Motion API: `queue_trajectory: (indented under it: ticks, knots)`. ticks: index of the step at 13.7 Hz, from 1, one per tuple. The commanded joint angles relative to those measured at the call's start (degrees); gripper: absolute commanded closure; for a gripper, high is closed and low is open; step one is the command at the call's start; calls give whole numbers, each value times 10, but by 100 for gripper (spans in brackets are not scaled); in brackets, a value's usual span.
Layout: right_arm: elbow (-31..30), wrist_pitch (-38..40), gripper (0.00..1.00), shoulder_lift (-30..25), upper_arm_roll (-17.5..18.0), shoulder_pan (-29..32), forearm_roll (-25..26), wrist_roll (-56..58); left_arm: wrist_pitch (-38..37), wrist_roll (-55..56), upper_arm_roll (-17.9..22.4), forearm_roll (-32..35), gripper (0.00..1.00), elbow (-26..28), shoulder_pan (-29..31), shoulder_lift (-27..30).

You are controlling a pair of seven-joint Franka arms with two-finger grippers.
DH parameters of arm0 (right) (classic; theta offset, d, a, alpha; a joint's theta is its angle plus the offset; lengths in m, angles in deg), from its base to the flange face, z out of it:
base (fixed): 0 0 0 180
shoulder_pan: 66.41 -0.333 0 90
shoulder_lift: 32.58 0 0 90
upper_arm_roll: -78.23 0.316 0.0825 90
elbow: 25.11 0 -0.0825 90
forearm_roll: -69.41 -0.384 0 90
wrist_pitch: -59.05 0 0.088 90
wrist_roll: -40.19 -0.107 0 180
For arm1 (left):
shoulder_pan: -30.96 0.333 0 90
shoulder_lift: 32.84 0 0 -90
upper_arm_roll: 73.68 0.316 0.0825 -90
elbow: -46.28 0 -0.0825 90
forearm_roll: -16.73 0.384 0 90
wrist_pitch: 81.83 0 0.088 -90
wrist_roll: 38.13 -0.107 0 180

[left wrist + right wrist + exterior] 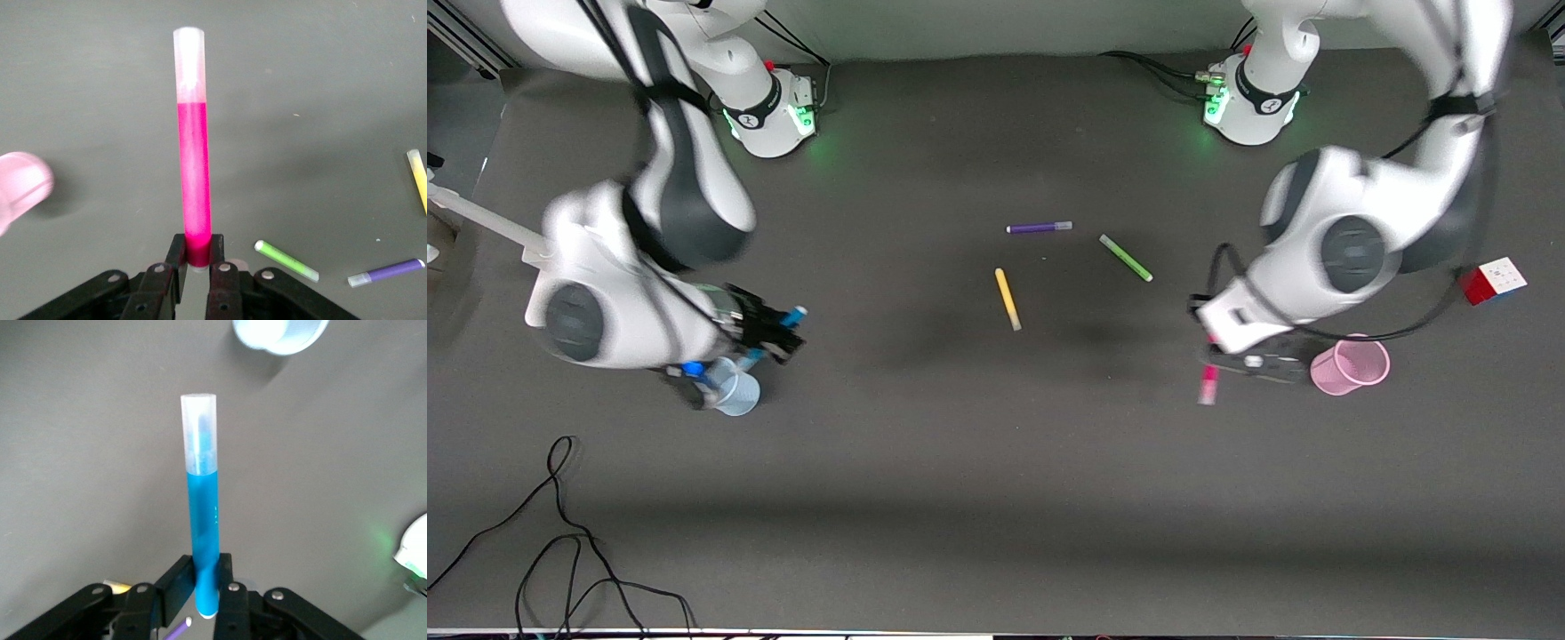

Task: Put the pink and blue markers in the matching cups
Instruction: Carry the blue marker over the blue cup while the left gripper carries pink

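Note:
My left gripper (1215, 354) is shut on the lower end of the pink marker (193, 173), which hangs above the table beside the pink mesh cup (1352, 364). That cup shows as a blur (20, 187) in the left wrist view. My right gripper (772, 334) is shut on the blue marker (202, 513), whose pale cap points away from the jaws. It hovers just beside the translucent blue cup (735, 392), and the same cup (280, 333) sits at the edge of the right wrist view.
A yellow marker (1008, 299), a green marker (1126, 258) and a purple marker (1039, 228) lie mid-table. A colour cube (1494, 280) sits near the pink cup at the left arm's end. Loose black cables (560, 533) trail at the near edge.

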Motion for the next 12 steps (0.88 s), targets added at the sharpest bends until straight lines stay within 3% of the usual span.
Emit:
queue_trajectory:
  ticks: [1, 4, 7, 8, 12]
  knots:
    - [77, 50, 100, 23, -15, 50, -35, 18, -88, 0, -3, -9, 91, -63, 64, 10]
    - [72, 51, 100, 31, -13, 92, -38, 81, -136, -55, -3, -9, 91, -84, 142, 31]
    - [56, 66, 100, 62, -13, 140, -92, 130, -185, -109, -1, -2, 91, -97, 197, 40]
    - [54, 66, 100, 80, -11, 156, -121, 134, -188, -113, -1, -1, 91, -97, 210, 40]
    - [54, 65, 100, 152, -11, 169, -155, 177, -223, -112, -1, 30, 91, -98, 214, 19]
